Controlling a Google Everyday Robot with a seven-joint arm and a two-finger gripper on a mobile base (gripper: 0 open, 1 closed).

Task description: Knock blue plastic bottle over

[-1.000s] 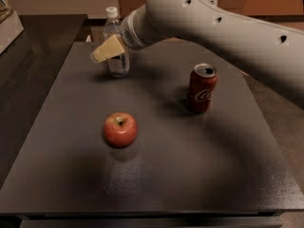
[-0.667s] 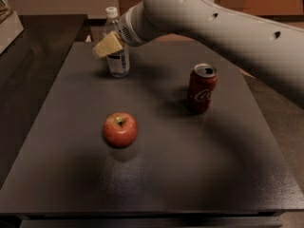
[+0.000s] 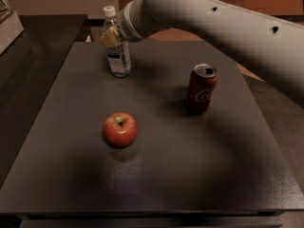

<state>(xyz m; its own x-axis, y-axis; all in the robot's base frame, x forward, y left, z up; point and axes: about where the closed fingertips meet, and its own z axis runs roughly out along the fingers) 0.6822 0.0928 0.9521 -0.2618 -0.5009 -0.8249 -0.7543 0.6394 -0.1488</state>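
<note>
One blue plastic bottle [image 3: 121, 69]. Stands on its base at the far left part of the dark table [image 3: 190, 175], with its white cap [image 3: 109, 11] on top and a white and dark label [image 3: 118, 56] round the middle. Shows cap, label and foot plainly; shoulder and upper body partly hidden behind the gripper [image 3: 111, 36]. Hard to make out whether leaning slightly left at the top or merely looking so.

One gripper, pale yellowish at the tip, placed across the bottle just below the cap. Touching the bottle or only in front of it: cannot tell. Wide or narrow: cannot tell either, with only a small blocky end showing against the bottle.

One grey arm [image 3: 213, 18], thick and dotted with small dark holes. Reaches in from the upper right to the gripper; cut off by the top and right edges.

One red can [image 3: 202, 88], upright, right of centre, well apart from the bottle, top open. Lettering only partly readable.

One red apple [image 3: 120, 129], stem up, nearer the front, left of centre, apart from both bottle and can.

Beside the table on the left, a darker side surface [image 3: 38, 42]; on it, one pale object [image 3: 9, 25], cut off by the left edge and not identifiable.
</note>
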